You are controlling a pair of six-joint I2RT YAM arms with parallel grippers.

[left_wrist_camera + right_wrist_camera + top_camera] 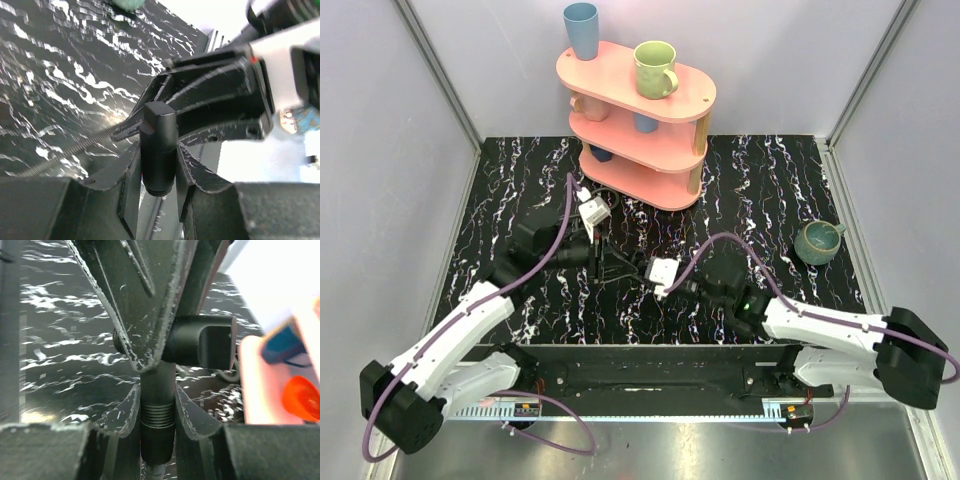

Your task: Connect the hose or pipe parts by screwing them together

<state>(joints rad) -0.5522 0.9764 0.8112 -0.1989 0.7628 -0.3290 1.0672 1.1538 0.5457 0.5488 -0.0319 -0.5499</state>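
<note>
Over mid-table, the left gripper (159, 150) clamps one fitting (159, 127) and the right gripper (157, 390) pinches the other fitting (157, 445) just beside it. Both seem light, rigid and smooth; hold the barrels, off the threads (159, 189).

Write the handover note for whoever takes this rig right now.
Left gripper: shut on a smooth black connector.
Right gripper: shut on the ribbed hose end.
Where: both grippers meet over the middle of the table, and the two parts cross close together. A thin hose trails across the surface.
Done: each part is gripped and the two are held close.
Left: it cannot be seen whether any thread has caught. Line the ends up and screw them together.
</note>
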